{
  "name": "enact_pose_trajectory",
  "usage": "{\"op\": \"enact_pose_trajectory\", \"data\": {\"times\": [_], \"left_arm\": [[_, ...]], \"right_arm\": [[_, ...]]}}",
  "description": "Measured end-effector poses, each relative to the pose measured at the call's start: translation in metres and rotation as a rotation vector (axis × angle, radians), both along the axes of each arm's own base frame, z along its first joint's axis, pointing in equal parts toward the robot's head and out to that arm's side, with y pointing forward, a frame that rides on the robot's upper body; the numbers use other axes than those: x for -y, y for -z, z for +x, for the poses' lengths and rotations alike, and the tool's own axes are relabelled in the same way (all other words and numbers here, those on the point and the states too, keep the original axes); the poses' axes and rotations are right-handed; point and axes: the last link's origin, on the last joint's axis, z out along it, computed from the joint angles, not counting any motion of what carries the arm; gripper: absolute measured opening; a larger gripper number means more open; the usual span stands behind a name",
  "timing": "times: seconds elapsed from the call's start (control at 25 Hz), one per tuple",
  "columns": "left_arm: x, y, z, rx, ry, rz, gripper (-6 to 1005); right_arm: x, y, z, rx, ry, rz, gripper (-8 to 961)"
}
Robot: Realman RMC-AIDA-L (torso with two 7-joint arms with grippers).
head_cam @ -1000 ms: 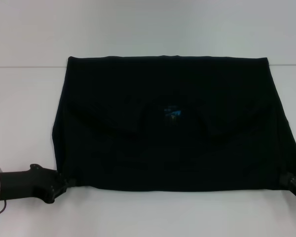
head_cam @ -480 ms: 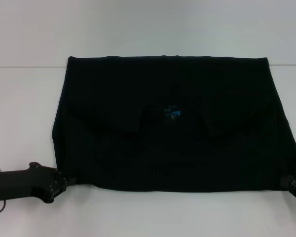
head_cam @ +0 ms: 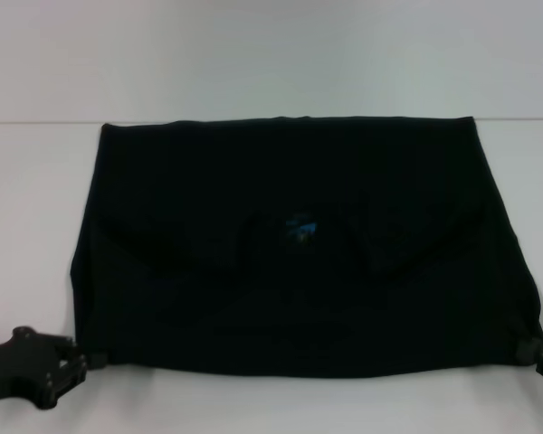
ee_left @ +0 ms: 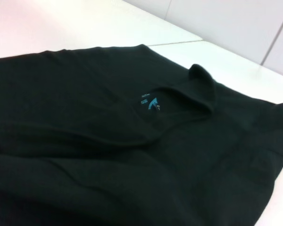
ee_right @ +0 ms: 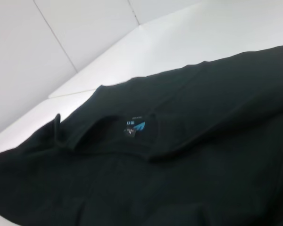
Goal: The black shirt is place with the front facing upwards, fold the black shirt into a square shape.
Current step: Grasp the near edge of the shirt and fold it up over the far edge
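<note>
Closest to the robot, both claws sit at the near corners of the shirt (head_cam: 299, 244): the left claw (head_cam: 80, 362) is down at the near-left corner, its tip right at the hem, and the right claw (head_cam: 536, 351) is at the near-right corner, mostly cut off by the edge of the head view. Both are pinching cloth, though the black fingers blend straight into the black fabric, and the wrist views show no fingers at all. The shirt itself lies flat on the white worktop (head_cam: 36, 199), folded into a wide rectangle-ish shape that's a bit broader at the near edge than at the far one. Around the middle you can see the collar area with the small blue label (head_cam: 300, 226), also plain in the left wrist view (ee_left: 151, 102) and the right wrist view (ee_right: 133, 127). Sleeve folds run out to either side of it. The far edge lies straight, close to the worktop's back edge.
</note>
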Motion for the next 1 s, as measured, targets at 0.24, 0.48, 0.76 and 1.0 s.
{"op": "enact_pose_trajectory", "data": {"times": [0.24,0.48,0.76,1.0], "left_arm": [[0.017,-0.004,-0.004,0.013,-0.005,-0.033,50],[0.030,-0.005,-0.011,0.007,-0.034,-0.075,50],[0.047,-0.013,-0.009,0.043,0.012,-0.104,51],[0.060,-0.013,-0.003,0.083,0.066,-0.157,51]], "right_arm": [[0.010,-0.002,-0.001,-0.034,0.002,-0.062,34],[0.023,-0.001,0.000,-0.061,0.010,-0.129,34],[0.041,-0.001,-0.002,-0.104,0.000,-0.204,34],[0.054,0.001,-0.010,-0.152,-0.045,-0.278,34]]}}
